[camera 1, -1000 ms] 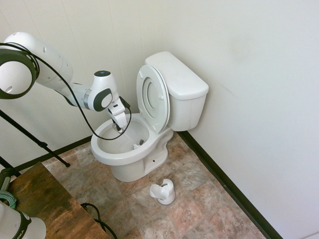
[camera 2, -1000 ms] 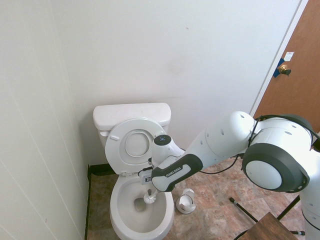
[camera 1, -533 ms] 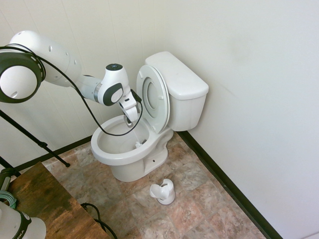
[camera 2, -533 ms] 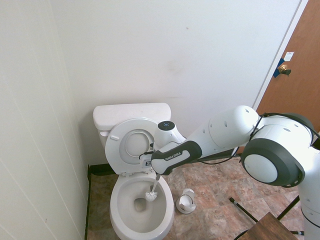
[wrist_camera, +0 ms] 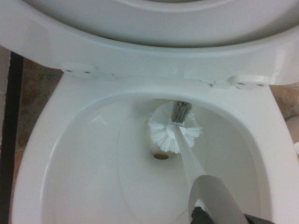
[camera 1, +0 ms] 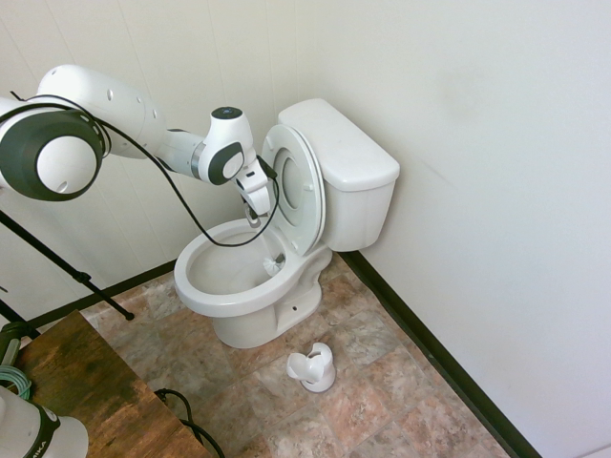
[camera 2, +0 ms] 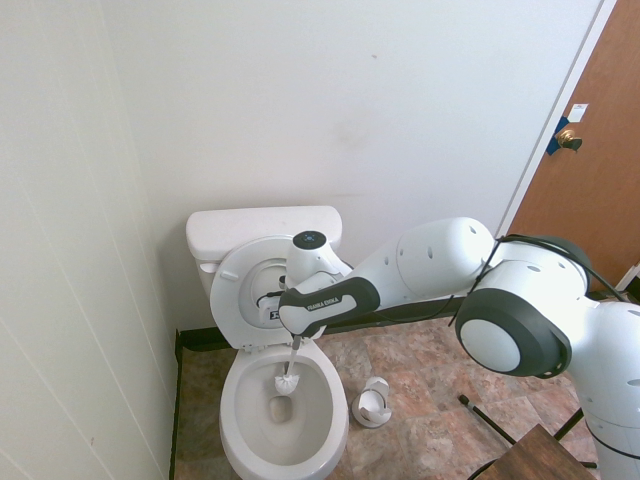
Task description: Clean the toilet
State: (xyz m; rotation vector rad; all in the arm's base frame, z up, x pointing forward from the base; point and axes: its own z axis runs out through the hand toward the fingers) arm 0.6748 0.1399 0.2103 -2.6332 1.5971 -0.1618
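One toilet brush [wrist_camera: 176, 131], gripped by the tool [camera 1: 256, 218], is in the bowl [camera 2: 245, 420] below it; scrubbing looks underway, re-holstering left.

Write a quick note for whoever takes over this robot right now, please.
Claw: shut on the toilet brush, above the bowl.
Brush head: inside the bowl, toward the hinge side.
Toilet: seat and lid raised.
Brush holder: on the floor beside the toilet.
Done: brush out of its holder and in the bowl.
Left: probably more scrubbing, as needed, then brush back in holder; how clean the bowl is, I can't tell.
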